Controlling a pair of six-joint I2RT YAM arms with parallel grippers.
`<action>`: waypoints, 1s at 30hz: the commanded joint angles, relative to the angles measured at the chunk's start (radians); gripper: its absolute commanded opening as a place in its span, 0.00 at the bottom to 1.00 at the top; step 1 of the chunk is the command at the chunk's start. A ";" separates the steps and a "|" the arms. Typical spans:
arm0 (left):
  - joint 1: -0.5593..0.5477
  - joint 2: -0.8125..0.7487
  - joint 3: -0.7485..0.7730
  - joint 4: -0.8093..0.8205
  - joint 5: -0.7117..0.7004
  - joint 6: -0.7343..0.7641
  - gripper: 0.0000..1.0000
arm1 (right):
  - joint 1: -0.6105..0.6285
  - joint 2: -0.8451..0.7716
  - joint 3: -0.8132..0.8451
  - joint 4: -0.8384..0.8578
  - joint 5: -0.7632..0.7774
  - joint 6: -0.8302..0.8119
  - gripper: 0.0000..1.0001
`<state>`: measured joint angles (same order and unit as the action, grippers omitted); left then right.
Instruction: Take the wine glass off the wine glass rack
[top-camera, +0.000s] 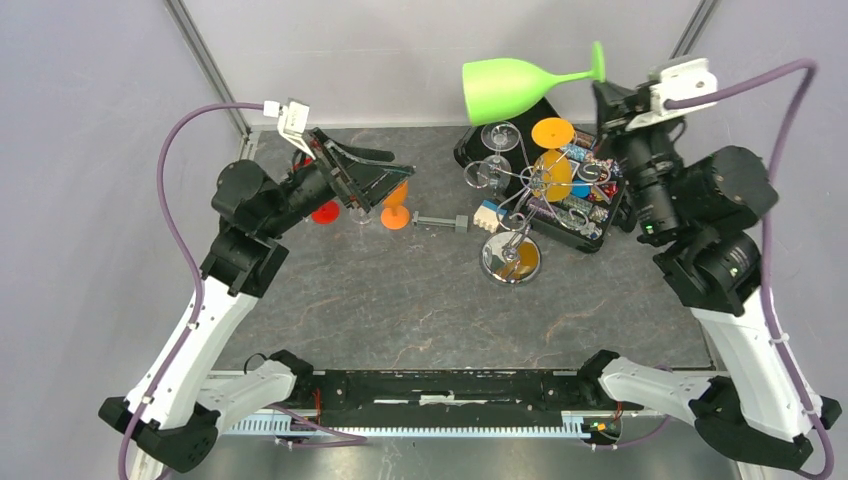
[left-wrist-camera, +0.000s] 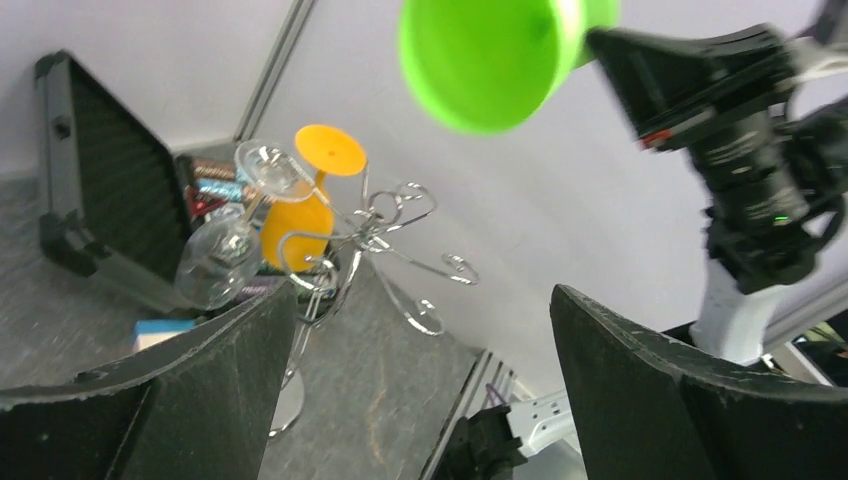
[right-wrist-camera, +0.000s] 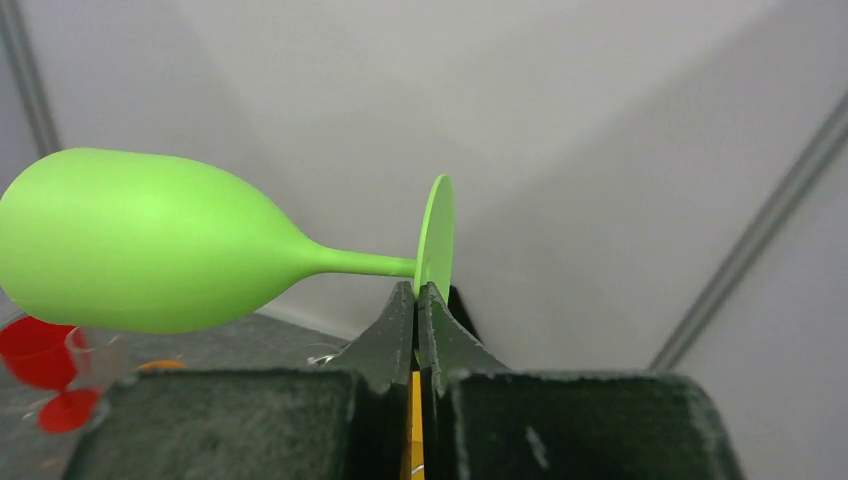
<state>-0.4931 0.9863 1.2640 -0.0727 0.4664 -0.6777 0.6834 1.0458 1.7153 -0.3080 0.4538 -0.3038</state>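
Note:
A lime-green wine glass (top-camera: 510, 88) lies sideways in the air above the wine glass rack (top-camera: 511, 258), apart from it. My right gripper (top-camera: 602, 92) is shut on the edge of its round foot; in the right wrist view the gripper (right-wrist-camera: 417, 295) pinches the foot and the green glass (right-wrist-camera: 150, 245) stretches left. The silver wire rack (left-wrist-camera: 390, 230) still carries an orange glass (top-camera: 553, 172) and a clear glass (top-camera: 497, 140). My left gripper (top-camera: 400, 178) stands open and holds nothing, far left of the rack; its view shows the gripper (left-wrist-camera: 420, 300) facing the rack and the green glass (left-wrist-camera: 490, 60).
A black case (top-camera: 590, 215) with small items sits behind the rack. An orange glass (top-camera: 396, 212) and a red glass (top-camera: 324, 212) stand on the table by my left gripper. A small grey part (top-camera: 440, 222) lies between them and the rack.

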 joint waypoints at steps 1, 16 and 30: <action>0.003 -0.063 -0.032 0.215 0.027 -0.103 0.99 | 0.001 0.018 -0.058 0.033 -0.244 0.159 0.00; 0.004 -0.041 -0.092 0.237 -0.029 -0.378 0.95 | 0.002 0.068 -0.224 0.218 -0.451 0.283 0.00; 0.003 -0.019 -0.130 0.284 -0.052 -0.447 0.52 | 0.001 0.089 -0.273 0.244 -0.488 0.279 0.00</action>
<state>-0.4931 0.9863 1.1366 0.1623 0.4423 -1.0920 0.6846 1.1286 1.4506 -0.1204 -0.0174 -0.0334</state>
